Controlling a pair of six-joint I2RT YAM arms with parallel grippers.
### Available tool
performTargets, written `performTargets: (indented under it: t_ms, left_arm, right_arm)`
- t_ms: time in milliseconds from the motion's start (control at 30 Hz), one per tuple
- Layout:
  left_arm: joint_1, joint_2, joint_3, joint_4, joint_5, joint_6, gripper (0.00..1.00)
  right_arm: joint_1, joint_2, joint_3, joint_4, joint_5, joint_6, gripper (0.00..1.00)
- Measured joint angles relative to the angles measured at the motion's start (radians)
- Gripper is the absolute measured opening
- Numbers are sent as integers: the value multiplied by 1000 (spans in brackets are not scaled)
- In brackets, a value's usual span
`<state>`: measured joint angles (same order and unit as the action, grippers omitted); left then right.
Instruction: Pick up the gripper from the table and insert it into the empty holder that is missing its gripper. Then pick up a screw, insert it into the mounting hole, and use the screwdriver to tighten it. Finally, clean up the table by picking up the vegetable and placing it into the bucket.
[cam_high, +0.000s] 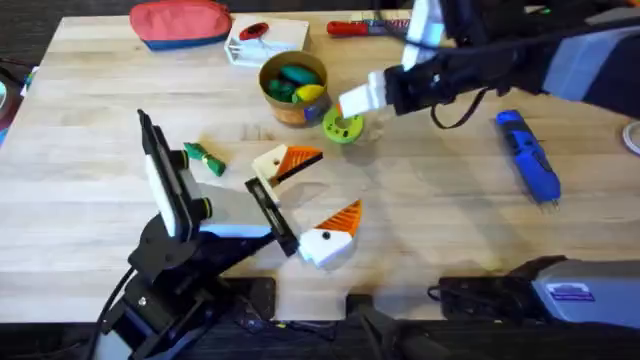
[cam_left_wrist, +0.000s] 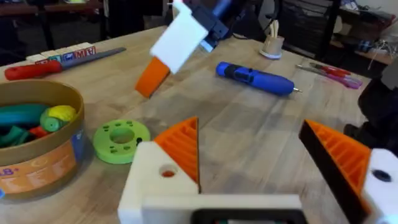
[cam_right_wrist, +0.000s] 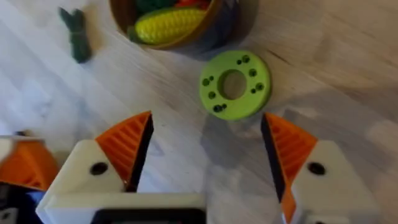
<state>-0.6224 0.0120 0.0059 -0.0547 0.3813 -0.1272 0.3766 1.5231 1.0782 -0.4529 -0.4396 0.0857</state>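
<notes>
Screwdriver (cam_high: 527, 157) flat, tip toward the arms' bases; both hands (cam_right_wrist: 205, 162) (cam_left_wrist: 249, 168) apart, empty.

I see a tabletop (cam_high: 450, 210) of pale wood with a matt, visibly grained surface. The bucket (cam_high: 292, 88) looks like cardboard with a printed band, and the toys inside read as smooth plastic. The green disc (cam_right_wrist: 235, 84) is matt plastic. The screwdriver (cam_left_wrist: 255, 78) has a glossy blue plastic handle. My right gripper (cam_right_wrist: 205, 152) wears ribbed orange pads on smooth white plastic.
</notes>
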Motion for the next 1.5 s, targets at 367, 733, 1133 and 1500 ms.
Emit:
performTargets:
  t_ms: [367,733,1133,1500]
  left_arm:
    - [0,0,0,0,0,0,986]
    - [0,0,0,0,0,0,986]
    - [0,0,0,0,0,0,986]
    - [0,0,0,0,0,0,985]
  right_arm:
    - [165,71,7,64,328,-236,910]
    - [206,163,7,79,357,-259,559]
    - [211,183,7,80,364,-258,370]
    - [212,204,7,78,369,-250,181]
